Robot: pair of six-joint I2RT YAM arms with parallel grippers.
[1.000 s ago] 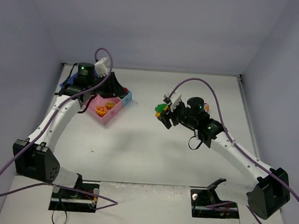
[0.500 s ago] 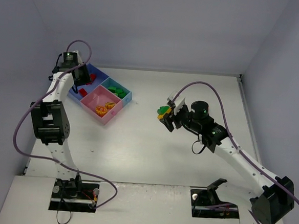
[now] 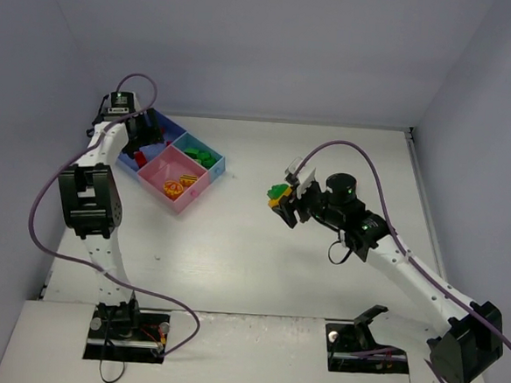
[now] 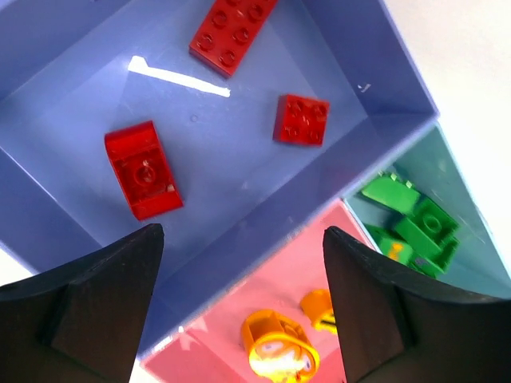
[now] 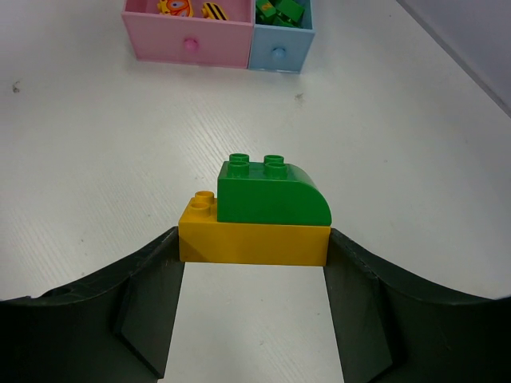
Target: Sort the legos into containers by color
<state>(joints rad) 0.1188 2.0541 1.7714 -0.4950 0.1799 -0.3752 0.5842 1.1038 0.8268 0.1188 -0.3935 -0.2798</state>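
Right wrist view: you are holding a mixed stack (image 5: 254,227) well apart from the tray (image 3: 217,166).
Your right gripper (image 5: 251,249) is clamping the yellow brick (image 5: 239,244) by its ends, with the green brick (image 5: 271,195) sitting studded on top, out past the tray's teal compartment (image 4: 471,183). Your left gripper (image 4: 239,267) is hovering over the tray's blue compartment (image 4: 231,152) with jaws wide and nothing between them; three red bricks (image 4: 144,171) are lying on that floor. The stack is probably needing splitting before either colour goes in. You are best bringing the left jaws across to pinch the green brick alone on its flat sides. Be pulling straight up off the studs, not twisting, while the right is gripping firmly.
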